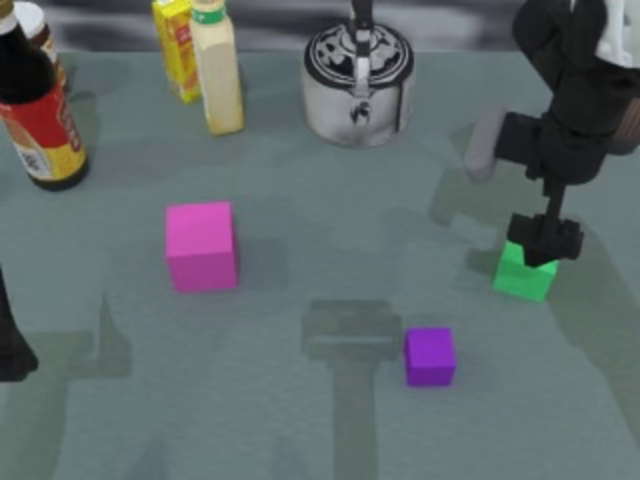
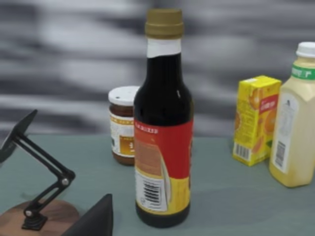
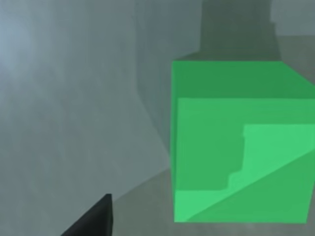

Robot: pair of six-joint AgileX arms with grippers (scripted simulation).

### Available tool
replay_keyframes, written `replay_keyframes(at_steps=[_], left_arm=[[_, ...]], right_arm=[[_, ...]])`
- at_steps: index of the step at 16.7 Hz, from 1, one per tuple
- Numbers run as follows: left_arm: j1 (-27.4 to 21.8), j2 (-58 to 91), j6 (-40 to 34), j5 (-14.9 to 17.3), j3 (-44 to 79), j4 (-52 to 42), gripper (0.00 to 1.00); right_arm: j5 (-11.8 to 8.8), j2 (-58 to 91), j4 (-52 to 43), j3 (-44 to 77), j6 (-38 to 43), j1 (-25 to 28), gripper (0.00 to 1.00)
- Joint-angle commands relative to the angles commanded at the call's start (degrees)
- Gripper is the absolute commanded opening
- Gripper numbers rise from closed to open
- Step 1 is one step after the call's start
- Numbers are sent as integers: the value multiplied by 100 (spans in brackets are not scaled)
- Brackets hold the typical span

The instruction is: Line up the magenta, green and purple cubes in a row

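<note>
The magenta cube (image 1: 200,245), the largest, sits left of the table's centre. The small purple cube (image 1: 430,356) lies toward the front, right of centre. At the right, the green cube (image 1: 525,272) rests on the table. My right gripper (image 1: 545,240) hangs open just over its far edge. In the right wrist view the green cube (image 3: 241,142) looms close, with a gap between it and the one dark fingertip (image 3: 96,219) that shows. My left gripper (image 1: 12,355) is parked at the left edge, open, away from all the cubes.
Along the back stand a dark sauce bottle (image 1: 35,110), a jar (image 1: 35,25), a yellow juice carton (image 1: 175,45), a cream bottle (image 1: 217,70) and a metal kettle (image 1: 358,80). A black folding stand on a wooden base (image 2: 39,196) appears in the left wrist view.
</note>
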Motion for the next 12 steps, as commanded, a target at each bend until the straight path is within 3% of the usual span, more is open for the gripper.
replay_keyframes(at_steps=[6,12], left_arm=[[0,0,0,0,0,0,100],[0,0,0,0,0,0,100]], right_arm=[[0,50,98,-61,-7,-18,100],[5,561,1394,-785,14,2,100]])
